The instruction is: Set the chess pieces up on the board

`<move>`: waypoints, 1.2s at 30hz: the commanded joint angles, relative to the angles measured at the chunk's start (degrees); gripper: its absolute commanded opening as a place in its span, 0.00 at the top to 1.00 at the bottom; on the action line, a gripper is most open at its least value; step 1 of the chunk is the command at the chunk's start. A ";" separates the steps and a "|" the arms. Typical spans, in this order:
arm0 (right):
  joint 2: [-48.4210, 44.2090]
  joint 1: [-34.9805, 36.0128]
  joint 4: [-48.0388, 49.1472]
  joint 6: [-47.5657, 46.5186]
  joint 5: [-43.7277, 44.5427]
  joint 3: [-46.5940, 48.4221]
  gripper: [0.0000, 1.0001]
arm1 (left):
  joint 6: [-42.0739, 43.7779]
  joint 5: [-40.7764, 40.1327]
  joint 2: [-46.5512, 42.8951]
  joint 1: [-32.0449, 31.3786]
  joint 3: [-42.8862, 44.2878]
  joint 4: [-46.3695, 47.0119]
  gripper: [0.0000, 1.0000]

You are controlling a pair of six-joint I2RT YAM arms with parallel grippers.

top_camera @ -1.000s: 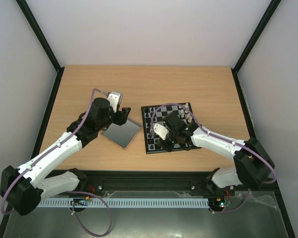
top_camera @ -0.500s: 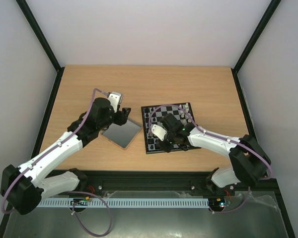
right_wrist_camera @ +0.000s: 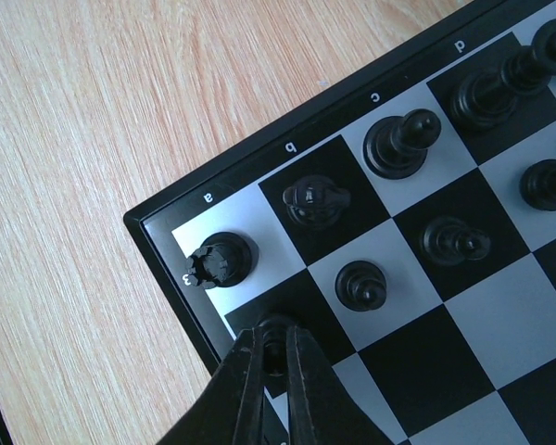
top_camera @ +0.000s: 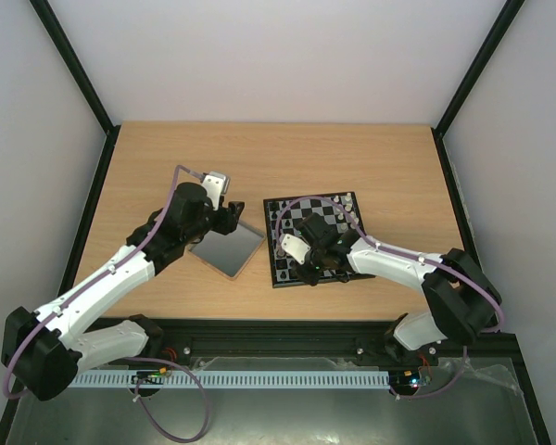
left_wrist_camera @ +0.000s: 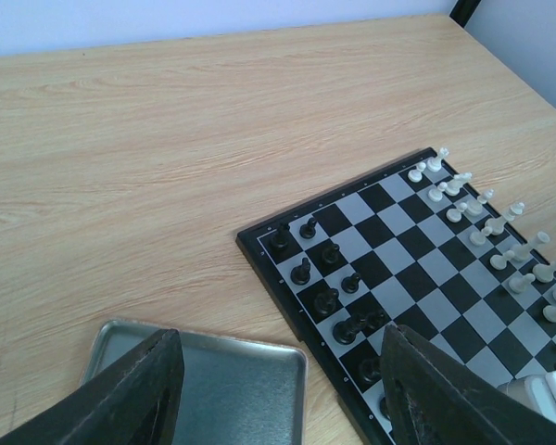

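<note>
The board lies right of centre. Black chess pieces stand along its left side and white ones along its right side. My right gripper is shut on a black pawn that stands on a black square at the board's edge, beside the corner rook. In the top view the right gripper is over the board's near left corner. My left gripper is open and empty, hovering over the far corner of the grey tray; its fingers frame the tray and the board.
The plain grey tray lies left of the board, a few centimetres from it. A black knight, a bishop and further pawns stand close to the held pawn. Black frame rails run along the table's sides.
My right gripper has moved left and nearer across the board to its near left corner, still shut on the pawn. The left arm has not moved.
</note>
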 commanded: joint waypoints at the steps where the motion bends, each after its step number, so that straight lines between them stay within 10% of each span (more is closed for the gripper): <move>1: 0.80 0.54 -0.39 -0.03 0.16 0.01 0.91 | -0.10 0.13 0.49 0.38 -0.41 0.60 0.40; 27: -9.09 -1.53 -3.46 2.07 0.69 2.14 0.65 | 0.96 -2.17 0.71 0.58 -0.11 -0.24 0.39; 36: -19.64 -18.96 -0.18 10.08 -0.84 4.40 0.45 | -0.98 -10.19 0.24 2.02 -0.14 -0.98 0.02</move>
